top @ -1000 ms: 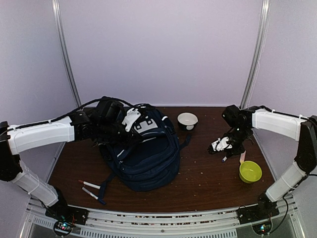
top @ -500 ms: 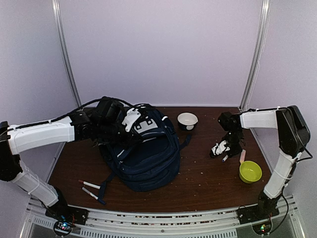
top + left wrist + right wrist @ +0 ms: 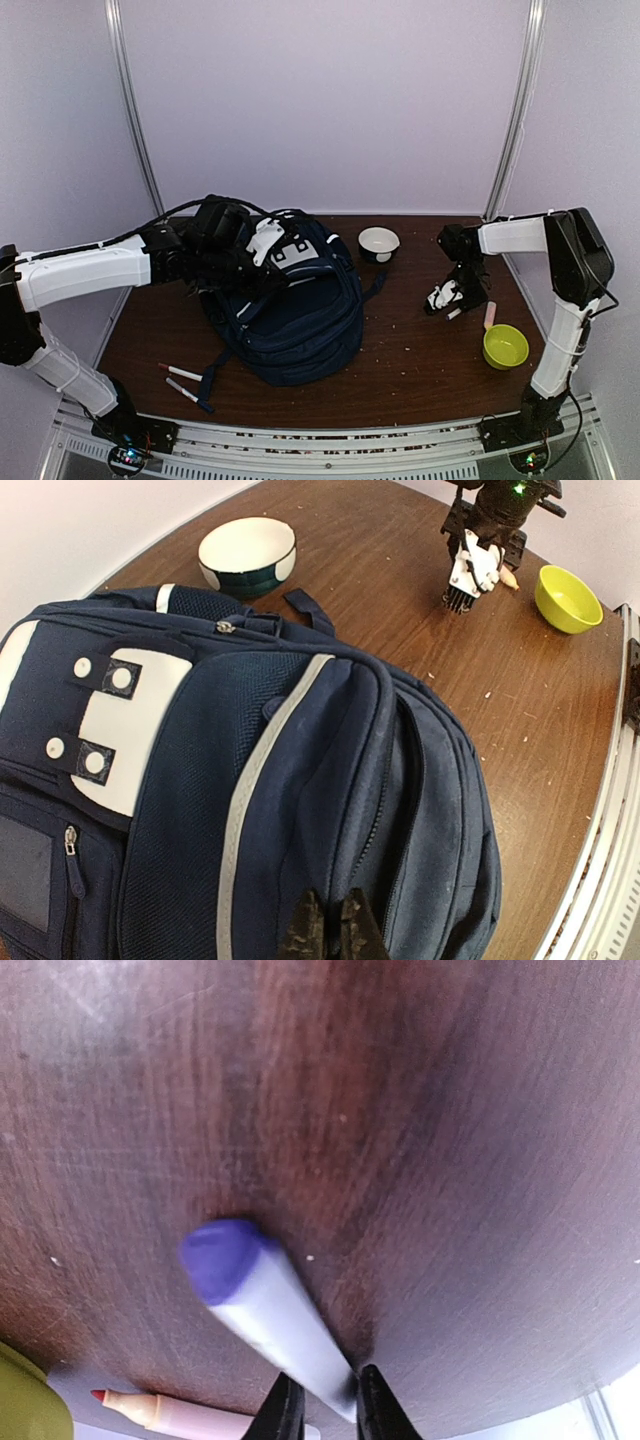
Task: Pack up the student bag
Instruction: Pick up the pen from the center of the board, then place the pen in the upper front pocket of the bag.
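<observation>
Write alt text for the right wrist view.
The right gripper pinches a purple-capped marker on the dark wooden table. A pink, red-tipped marker and the edge of a yellow-green bowl sit at lower left.

Navy backpack (image 3: pixel 300 780), white patches, brown wood table (image 3: pixel 420 630).
My marker (image 3: pixel 275 1320) is white, capped violet-blue; lime bowl (image 3: pixel 568 598), white bowl (image 3: pixel 247 552).

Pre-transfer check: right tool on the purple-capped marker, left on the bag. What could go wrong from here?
1. The right tool grips the purple-capped marker far from its capped end; it may pivot or slip in transit.
2. The left tool pinches the student bag, which gapes only as a narrow slit; the marker could miss.
3. The pink marker and green bowl lie close by and may get knocked.
</observation>
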### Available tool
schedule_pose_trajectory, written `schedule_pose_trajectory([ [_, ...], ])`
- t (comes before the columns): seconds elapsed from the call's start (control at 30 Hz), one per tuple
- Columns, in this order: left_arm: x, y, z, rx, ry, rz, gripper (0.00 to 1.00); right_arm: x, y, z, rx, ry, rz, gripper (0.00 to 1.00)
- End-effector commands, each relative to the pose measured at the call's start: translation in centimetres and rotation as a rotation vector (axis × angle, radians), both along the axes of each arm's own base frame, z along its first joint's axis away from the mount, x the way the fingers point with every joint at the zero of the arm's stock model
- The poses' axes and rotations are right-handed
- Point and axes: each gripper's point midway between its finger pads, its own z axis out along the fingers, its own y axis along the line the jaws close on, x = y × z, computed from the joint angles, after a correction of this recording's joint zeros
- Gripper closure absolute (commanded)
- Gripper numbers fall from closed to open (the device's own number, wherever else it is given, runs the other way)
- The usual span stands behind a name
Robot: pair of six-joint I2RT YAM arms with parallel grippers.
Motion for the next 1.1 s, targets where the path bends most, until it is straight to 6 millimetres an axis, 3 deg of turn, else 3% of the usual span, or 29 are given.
schedule_pose_trajectory([
  [0.0,0.8,-0.6,1.7,-0.059,-0.039,0.003,1.0,-0.6,0.2,-1.0,0.002,0.052,-0.028,0.85],
  [0.23,0.8,-0.4,1.8,-0.043,-0.046,0.001,1.0,-0.4,2.5,-0.9,0.041,0.003,-0.055,0.95],
  [0.53,1.0,-0.4,2.3,-0.036,-0.057,0.005,1.0,-2.2,8.6,1.5,0.147,-0.005,-0.005,1.0],
  [0.77,0.8,-0.3,2.5,-0.041,-0.058,0.003,1.0,-5.2,14.4,5.6,0.292,-0.002,0.057,1.0],
  [1.07,0.9,-0.6,2.8,-0.059,-0.063,0.0,1.0,-8.9,23.8,13.6,0.537,-0.099,0.201,1.0],
])
